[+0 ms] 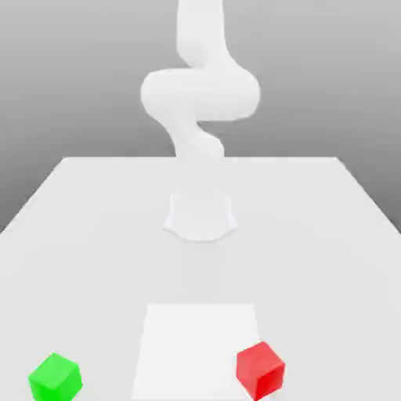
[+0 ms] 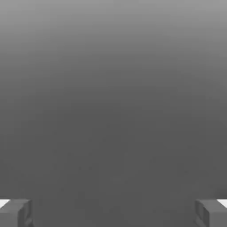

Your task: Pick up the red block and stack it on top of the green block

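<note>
A pale grey tabletop (image 1: pixel 329 235) spreads across the exterior view, narrowing toward its far edge. On its near part, about midway across, lies a brighter white rectangular patch (image 1: pixel 200 345), flat on the surface and running off the picture's lower edge. Farther back, the robot arm's white base stands on the tabletop, in line with the patch. Behind the far edge is a plain grey backdrop (image 1: pixel 70 78), lighter toward the top. The hand view shows a smooth grey surface (image 2: pixel 113 97), darker lower down.

Red block (image 1: pixel 260 370) and green block (image 1: pixel 55 377) — plain matte faces — on a smooth white table (image 1: pixel 94 235).
</note>
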You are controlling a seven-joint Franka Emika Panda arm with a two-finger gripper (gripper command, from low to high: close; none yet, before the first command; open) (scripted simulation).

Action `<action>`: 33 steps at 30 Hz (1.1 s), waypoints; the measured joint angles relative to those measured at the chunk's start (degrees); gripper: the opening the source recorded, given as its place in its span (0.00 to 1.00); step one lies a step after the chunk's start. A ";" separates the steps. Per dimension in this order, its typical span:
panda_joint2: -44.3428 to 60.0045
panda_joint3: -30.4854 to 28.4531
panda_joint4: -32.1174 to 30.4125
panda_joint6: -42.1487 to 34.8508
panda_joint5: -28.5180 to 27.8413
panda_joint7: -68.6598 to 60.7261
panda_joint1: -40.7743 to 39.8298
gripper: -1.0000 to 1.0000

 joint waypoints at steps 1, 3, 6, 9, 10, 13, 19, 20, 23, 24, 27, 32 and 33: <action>2.26 -0.14 -0.39 0.86 0.14 -0.87 0.55 0.50; 6.55 -0.39 -1.12 2.49 0.40 -2.53 1.58 0.50; 12.82 -0.73 -2.18 4.87 0.74 -4.91 3.08 0.50; 19.06 -0.81 -3.24 7.22 1.19 -7.38 4.31 0.50; 21.14 -0.80 -3.59 8.00 1.33 -8.19 4.69 0.50; 27.37 -0.61 -4.65 10.35 1.68 -10.57 5.69 0.50; 39.82 0.30 -6.76 15.07 1.60 -14.77 7.49 0.50; 41.89 0.38 -7.12 15.86 1.43 -15.36 7.87 0.50; 48.10 0.73 -8.18 18.22 0.54 -16.84 8.23 0.50; 50.17 0.84 -8.53 19.01 0.11 -17.25 8.36 0.50; 56.39 1.01 -8.27 23.21 -0.57 -17.55 8.44 0.50; 62.21 0.91 -7.46 28.01 -0.77 -17.47 8.53 0.00; 62.21 0.92 -7.46 28.00 -0.78 -17.45 8.52 0.00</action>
